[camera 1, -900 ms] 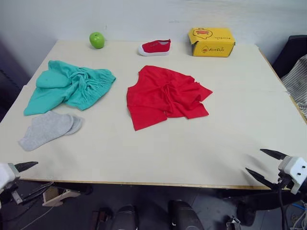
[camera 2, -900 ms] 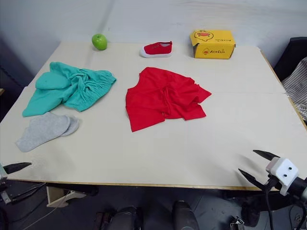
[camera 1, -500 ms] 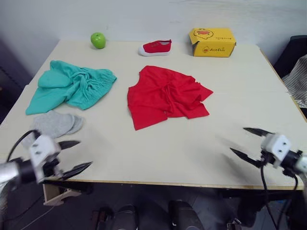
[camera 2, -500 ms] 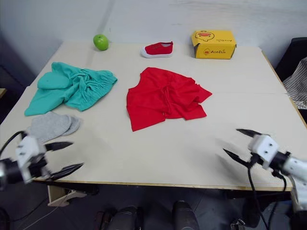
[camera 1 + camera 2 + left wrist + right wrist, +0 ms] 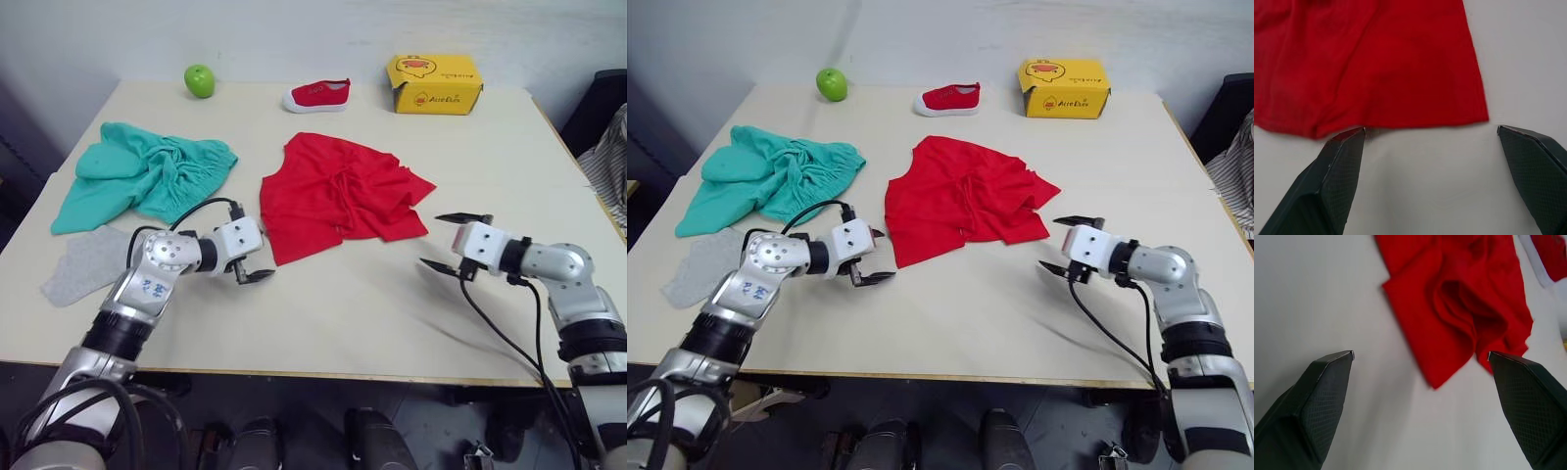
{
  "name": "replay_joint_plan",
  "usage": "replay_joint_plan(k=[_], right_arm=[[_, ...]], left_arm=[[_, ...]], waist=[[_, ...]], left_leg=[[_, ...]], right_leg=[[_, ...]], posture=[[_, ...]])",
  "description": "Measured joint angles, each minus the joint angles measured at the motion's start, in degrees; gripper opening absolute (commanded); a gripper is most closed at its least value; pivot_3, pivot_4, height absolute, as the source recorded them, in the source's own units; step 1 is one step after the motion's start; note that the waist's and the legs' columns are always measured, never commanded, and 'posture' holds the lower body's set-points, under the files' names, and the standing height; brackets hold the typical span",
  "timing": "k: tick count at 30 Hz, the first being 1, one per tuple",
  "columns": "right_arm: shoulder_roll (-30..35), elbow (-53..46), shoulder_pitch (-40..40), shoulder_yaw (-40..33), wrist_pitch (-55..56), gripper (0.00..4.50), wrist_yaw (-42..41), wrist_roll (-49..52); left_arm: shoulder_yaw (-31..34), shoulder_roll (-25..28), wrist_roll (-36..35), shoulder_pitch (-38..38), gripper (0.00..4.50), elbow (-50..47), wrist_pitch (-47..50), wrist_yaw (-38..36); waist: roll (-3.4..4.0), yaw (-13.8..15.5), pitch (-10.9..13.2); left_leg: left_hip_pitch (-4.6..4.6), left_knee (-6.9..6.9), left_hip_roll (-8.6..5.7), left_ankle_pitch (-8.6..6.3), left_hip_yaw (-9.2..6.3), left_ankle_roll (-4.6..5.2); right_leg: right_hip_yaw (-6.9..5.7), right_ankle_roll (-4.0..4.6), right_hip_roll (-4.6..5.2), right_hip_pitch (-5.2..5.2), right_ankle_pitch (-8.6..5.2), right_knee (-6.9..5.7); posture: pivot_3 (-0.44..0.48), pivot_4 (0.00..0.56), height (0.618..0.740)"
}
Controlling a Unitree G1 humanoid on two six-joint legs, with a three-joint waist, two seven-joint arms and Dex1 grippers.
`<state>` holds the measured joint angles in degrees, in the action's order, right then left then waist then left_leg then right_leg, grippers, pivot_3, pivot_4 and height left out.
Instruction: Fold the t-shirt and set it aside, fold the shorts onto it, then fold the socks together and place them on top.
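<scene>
The red t-shirt (image 5: pixel 338 196) lies crumpled in the middle of the table. My left gripper (image 5: pixel 263 262) is open, low over the table at the t-shirt's near left corner (image 5: pixel 1376 63), with the hem just beyond its fingertips. My right gripper (image 5: pixel 431 240) is open too, a short way right of the t-shirt's near right corner (image 5: pixel 1459 308). Neither holds anything. The teal shorts (image 5: pixel 147 176) lie bunched at the left. The grey socks (image 5: pixel 83 264) lie in front of the shorts, partly hidden by my left arm.
Along the far edge of the table (image 5: pixel 343 313) stand a green apple (image 5: pixel 199 80), a small red shoe (image 5: pixel 316 95) and a yellow box (image 5: pixel 433 84). A dark chair with striped cloth (image 5: pixel 612 147) is off the right side.
Both arms have come up from the near table edge and reached inward, the left to the t-shirt's near left corner, the right toward its near right corner. Both grippers stay open.
</scene>
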<state>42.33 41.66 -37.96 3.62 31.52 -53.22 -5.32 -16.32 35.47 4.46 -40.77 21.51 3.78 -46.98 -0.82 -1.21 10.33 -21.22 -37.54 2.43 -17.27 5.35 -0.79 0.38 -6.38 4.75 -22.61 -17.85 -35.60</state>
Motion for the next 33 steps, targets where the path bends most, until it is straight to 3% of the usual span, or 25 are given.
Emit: replay_joint_plan(k=[8, 11, 23, 33], right_arm=[[-0.3, 1.9, -0.4, 0.6, 0.7, 4.47, 0.9, -0.4], [-0.3, 1.9, -0.4, 0.6, 0.7, 4.5, 1.7, -0.7], [-2.0, 5.5, -3.8, 3.2, -0.5, 4.5, 9.1, -6.8], [-2.8, 17.0, -13.6, 10.9, 3.6, 4.5, 21.6, -18.0]], left_arm=[[-1.8, -8.4, 5.3, -9.5, 4.5, 19.3, -12.3, 4.6], [-1.9, -10.4, 6.4, -11.8, 3.93, 24.7, -15.7, 6.5], [-1.7, -13.1, 7.1, -13.5, 0.08, 32.5, -20.8, 7.4], [0.7, -12.9, 7.0, -11.7, 0.03, 30.5, -19.7, 6.5]], waist=[[0.03, 1.2, 0.0], [0.05, 1.2, 0.0], [0.05, 0.3, 0.0], [0.05, -0.6, 0.0]], left_leg=[[0.02, -0.51, 0.14, -0.17, -0.01, 0.31], [0.01, -0.52, 0.12, -0.16, -0.01, 0.31], [-0.01, -0.52, 0.13, -0.11, 0.01, 0.23], [0.0, -0.51, 0.2, -0.09, 0.03, 0.19]], right_leg=[[0.08, -0.23, 0.11, 0.19, 0.13, -0.18], [0.07, -0.23, 0.15, 0.19, 0.13, -0.2], [0.07, -0.24, 0.05, 0.11, 0.13, -0.27], [0.08, -0.24, 0.03, 0.1, 0.13, -0.29]], posture=[[0.0, 0.15, 0.74], [0.0, 0.15, 0.74], [0.0, 0.15, 0.74], [0.0, 0.15, 0.74]])
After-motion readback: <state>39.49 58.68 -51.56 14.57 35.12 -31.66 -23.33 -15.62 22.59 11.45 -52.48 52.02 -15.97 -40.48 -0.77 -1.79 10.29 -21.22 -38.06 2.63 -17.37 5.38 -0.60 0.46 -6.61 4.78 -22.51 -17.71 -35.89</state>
